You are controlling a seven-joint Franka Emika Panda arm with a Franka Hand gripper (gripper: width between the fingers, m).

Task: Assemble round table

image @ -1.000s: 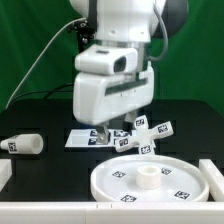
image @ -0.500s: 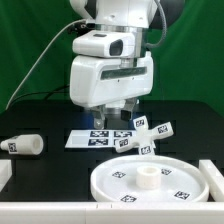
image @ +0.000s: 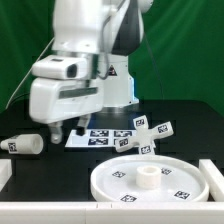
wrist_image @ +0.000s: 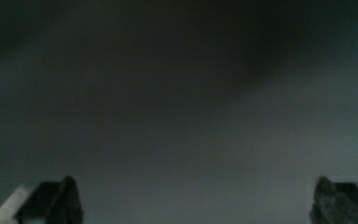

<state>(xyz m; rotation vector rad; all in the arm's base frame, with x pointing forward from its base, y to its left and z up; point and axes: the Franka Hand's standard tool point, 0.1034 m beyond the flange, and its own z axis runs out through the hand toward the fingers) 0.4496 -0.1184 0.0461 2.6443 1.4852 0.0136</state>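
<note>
The large round rimmed disc (image: pixel 150 180) lies flat at the front of the black table, with a raised hub in its middle. The cross-shaped base (image: pixel 146 135) rests tilted just behind it. The short thick leg (image: pixel 22 145) lies on its side at the exterior view's left. My gripper (image: pixel 68 130) hangs low over the table between the leg and the marker board (image: pixel 96 138), to the right of the leg and not touching it. In the wrist view my gripper (wrist_image: pixel 197 205) is open, with fingertips (wrist_image: pixel 51 200) wide apart and only blurred dark table between them.
White blocks stand at the table's front left corner (image: pixel 5 176) and at the right edge (image: pixel 213 172). A green backdrop is behind, and a cable (image: pixel 25 75) hangs at the exterior view's left.
The arm has swung from over the marker board and cross-shaped base toward the exterior view's left, closer to the leg. The parts have not moved.
</note>
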